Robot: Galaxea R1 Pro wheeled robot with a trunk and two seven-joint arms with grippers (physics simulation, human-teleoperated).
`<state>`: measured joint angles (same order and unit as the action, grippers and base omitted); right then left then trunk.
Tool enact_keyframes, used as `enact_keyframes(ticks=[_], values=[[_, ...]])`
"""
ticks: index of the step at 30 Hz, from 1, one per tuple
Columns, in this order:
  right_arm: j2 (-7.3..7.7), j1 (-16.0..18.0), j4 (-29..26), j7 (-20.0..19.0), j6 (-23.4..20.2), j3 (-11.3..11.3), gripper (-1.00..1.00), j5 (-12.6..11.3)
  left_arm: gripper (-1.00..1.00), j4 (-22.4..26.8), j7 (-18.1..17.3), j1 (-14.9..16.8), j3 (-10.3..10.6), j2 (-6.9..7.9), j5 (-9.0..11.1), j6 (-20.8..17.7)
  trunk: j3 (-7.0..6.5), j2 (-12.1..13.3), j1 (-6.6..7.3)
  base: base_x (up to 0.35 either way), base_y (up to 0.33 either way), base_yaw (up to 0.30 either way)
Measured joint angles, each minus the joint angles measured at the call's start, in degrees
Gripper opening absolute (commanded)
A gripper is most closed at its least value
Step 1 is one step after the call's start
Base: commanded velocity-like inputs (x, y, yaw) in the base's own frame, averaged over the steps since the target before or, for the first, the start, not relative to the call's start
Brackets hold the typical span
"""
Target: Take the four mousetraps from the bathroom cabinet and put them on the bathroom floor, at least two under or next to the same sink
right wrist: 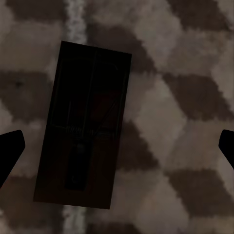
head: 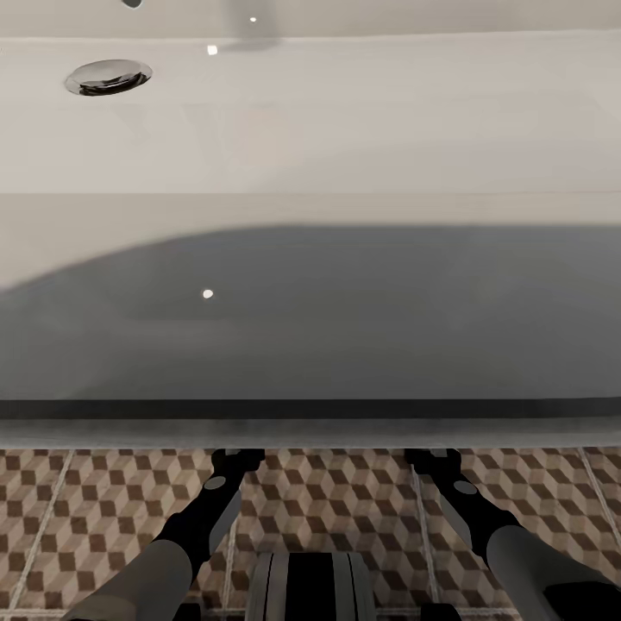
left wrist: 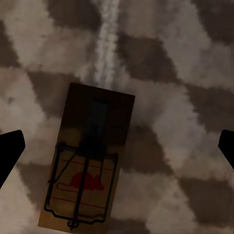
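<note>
Both arms are reaching under the sink (head: pixel 345 112), fingers hidden there. Wrist views: each gripper gaping wide, empty, over a shadowed mousetrap (left wrist: pixel 87 158) (right wrist: pixel 83 129) lying on the bathroom floor (head: pixel 103 509).

sink (head: pixel 345 129) front hides both arms past the wrists; right-wrist mousetrap (right wrist: pixel 83 126) is so shadowed its wire barely reads; left-wrist mousetrap (left wrist: pixel 87 161) is cropped at the frame edge

The sink (head: pixel 345 112) looks like smooth, glossy white ceramic, with a shiny chrome metal drain (head: pixel 108 76). The mousetrap (left wrist: pixel 87 156) is matt wood with thin dark wire. The bathroom floor (head: pixel 345 509) tiles look matt.
</note>
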<state>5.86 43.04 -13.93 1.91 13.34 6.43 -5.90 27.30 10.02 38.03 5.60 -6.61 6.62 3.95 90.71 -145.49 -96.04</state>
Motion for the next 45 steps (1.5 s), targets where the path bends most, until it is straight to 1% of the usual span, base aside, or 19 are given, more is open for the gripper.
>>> enact_keyframes(ticks=[4,10,45], values=[[0.00,0.0,0.0,0.0,0.0,0.0,1.00,0.0,1.00,0.0,0.0,0.0,0.0,-0.02,0.0,0.2,0.00,0.0,-0.02,-0.150,0.000,0.000],[0.01,0.0,0.0,0.0,0.0,0.0,1.00,0.0,1.00,0.0,0.1,0.0,0.0,-0.03,0.0,0.2,0.00,0.0,-0.03,-0.282,0.000,0.000],[-0.01,0.0,0.0,0.0,0.0,-0.1,1.00,0.0,1.00,-0.2,0.1,0.0,0.0,-0.07,0.0,0.2,0.00,0.0,-0.04,-0.339,0.000,0.000]])
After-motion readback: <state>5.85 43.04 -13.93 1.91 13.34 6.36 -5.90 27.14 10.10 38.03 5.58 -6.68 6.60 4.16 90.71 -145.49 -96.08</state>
